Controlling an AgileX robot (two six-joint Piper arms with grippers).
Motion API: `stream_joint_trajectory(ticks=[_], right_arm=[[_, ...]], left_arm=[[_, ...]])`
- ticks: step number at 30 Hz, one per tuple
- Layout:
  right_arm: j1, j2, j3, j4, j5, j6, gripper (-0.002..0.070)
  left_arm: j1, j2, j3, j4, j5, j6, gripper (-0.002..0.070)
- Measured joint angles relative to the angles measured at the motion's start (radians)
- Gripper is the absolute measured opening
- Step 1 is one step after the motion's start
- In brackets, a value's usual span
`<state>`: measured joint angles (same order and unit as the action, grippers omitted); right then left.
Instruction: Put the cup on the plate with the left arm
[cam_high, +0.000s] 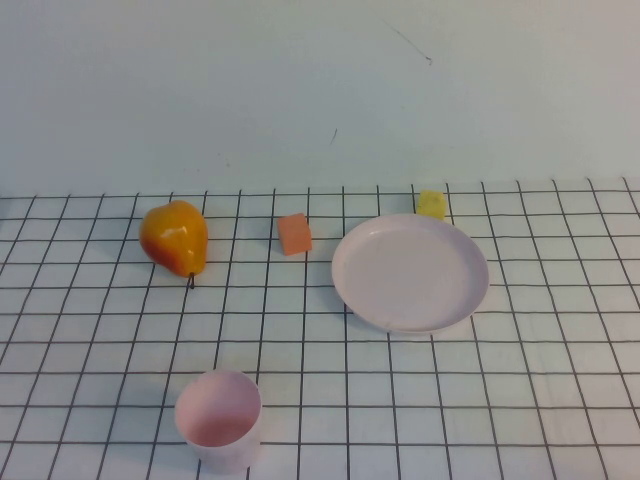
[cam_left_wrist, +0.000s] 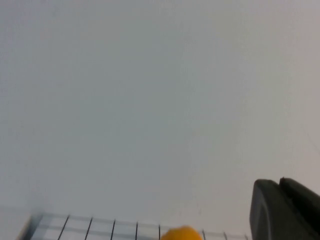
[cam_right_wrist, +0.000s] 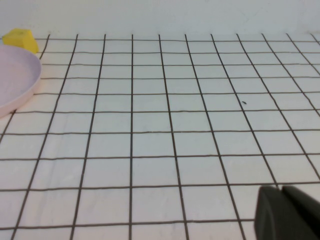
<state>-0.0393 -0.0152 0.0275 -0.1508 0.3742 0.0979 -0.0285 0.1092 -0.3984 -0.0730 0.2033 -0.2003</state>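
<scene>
Well, on the far left of the gridded cloth (cam_high: 560, 400) lies the pear (cam_high: 174, 237), orange and yellow, toward the back near the wall (cam_high: 300, 80), its stem pointing to the front. Nearer the front edge and a little right of the pear stands the cup (cam_high: 219, 418), upright, mouth open to the top, apart from everything else and well apart from the plate. Next along, at the back, sits a small orange block (cam_high: 294, 234), between the pear and the plate and touching neither. Right of centre lies the plate (cam_high: 410, 272), flat on the cloth and bare. Just behind its far rim is a small yellow piece (cam_high: 431, 204), close to the rim; whether they touch cannot be told.

Neither arm shows in the high view. The left gripper (cam_left_wrist: 285, 210) appears only as a dark finger part at the corner of its own wrist view, which faces mostly the wall, with a strip of cloth and the top of the pear (cam_left_wrist: 181, 233) at the edge; how the jaws stand cannot be told. The right gripper (cam_right_wrist: 287, 212) likewise shows only a dark part in its wrist view, low over bare cloth (cam_right_wrist: 165, 130), with the plate's rim (cam_right_wrist: 22, 82) and the yellow piece (cam_right_wrist: 21, 40) at the side; its jaws cannot be judged either.
</scene>
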Motion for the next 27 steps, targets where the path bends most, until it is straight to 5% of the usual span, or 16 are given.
stream_joint_trajectory(ticks=[6, 13, 22, 27], right_arm=[[0.0, 0.0, 0.0, 0.0, 0.0, 0.0, -0.0002], [0.0, 0.0, 0.0, 0.0, 0.0, 0.0, -0.0002], [0.0, 0.0, 0.0, 0.0, 0.0, 0.0, -0.0002], [0.0, 0.0, 0.0, 0.0, 0.0, 0.0, -0.0002]], left_arm=[[0.0, 0.28, -0.254, -0.039, 0.399, 0.087, -0.0002], [0.0, 0.589, -0.444, -0.217, 0.648, 0.274, 0.0024], [0.0, 0.909, -0.511, -0.462, 0.708, 0.542, 0.0406], [0.0, 1.085, -0.511, -0.508, 0.74, 0.647, 0.0459]])
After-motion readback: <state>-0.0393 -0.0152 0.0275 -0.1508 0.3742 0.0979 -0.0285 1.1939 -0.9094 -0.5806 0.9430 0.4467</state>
